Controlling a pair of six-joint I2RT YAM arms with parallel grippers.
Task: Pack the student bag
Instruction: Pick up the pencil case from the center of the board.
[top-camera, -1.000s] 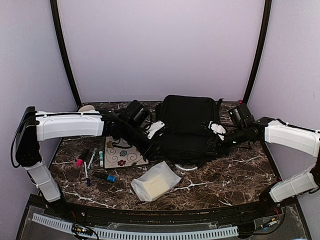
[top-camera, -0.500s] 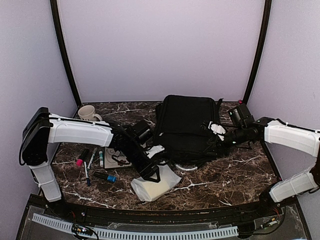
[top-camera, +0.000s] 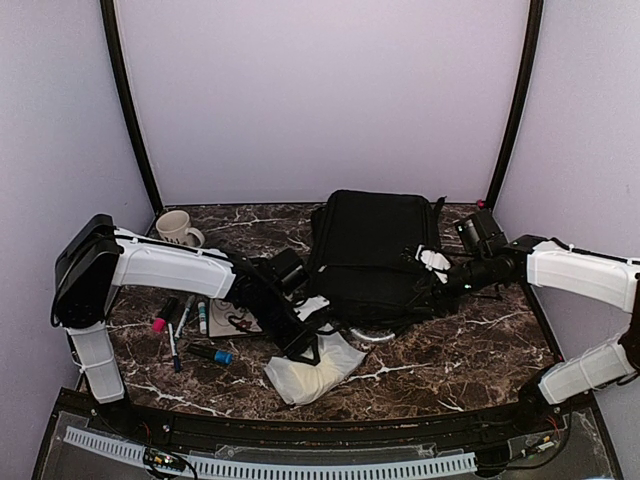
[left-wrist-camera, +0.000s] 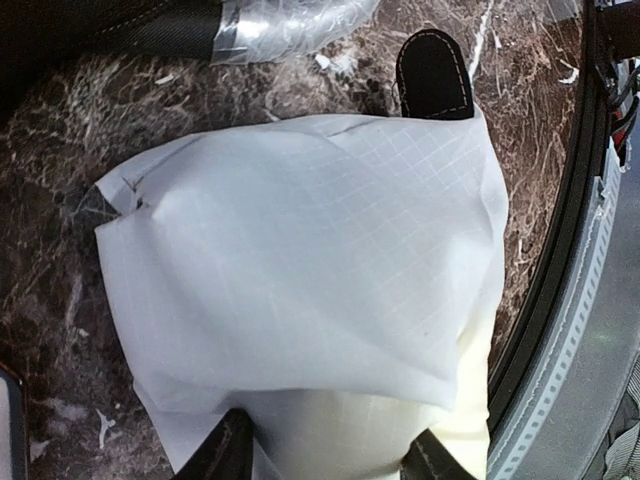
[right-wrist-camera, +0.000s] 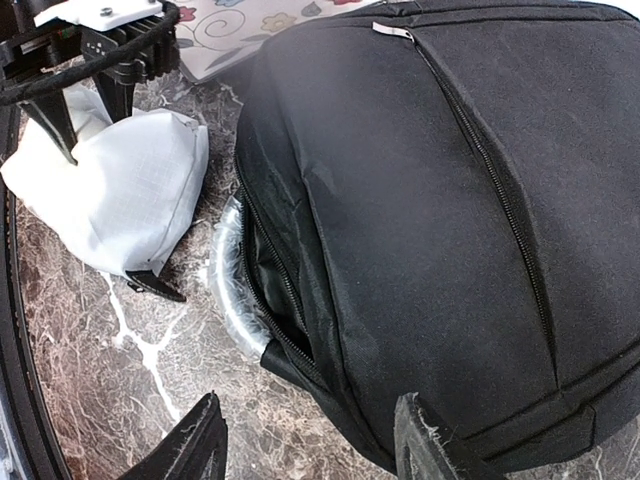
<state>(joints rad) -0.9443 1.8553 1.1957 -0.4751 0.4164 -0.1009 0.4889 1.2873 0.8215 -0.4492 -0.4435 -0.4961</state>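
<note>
While pressed down near the front middle of the table (top-camera: 470, 350), clamps left pincer (left-wrist-camera: 328, 450) on a white pouch (left-wrist-camera: 300, 280). Holds right pincer (right-wrist-camera: 310, 410) with fingers apart, gripping nothing, at the right edge of the student bag (top-camera: 370, 250), lying flat just behind the pouch.

Bare marble table (top-camera: 460, 360) open across lower right of top view, student bag (top-camera: 372, 250) blocking centre, white pouch (top-camera: 315, 372) just below-left of it, narrow gap between them, markers (top-camera: 182, 322) and mug (top-camera: 178, 227) crowding left side.

Black student bag (top-camera: 375, 250), white grid-patterned pouch (left-wrist-camera: 300, 260)
</note>
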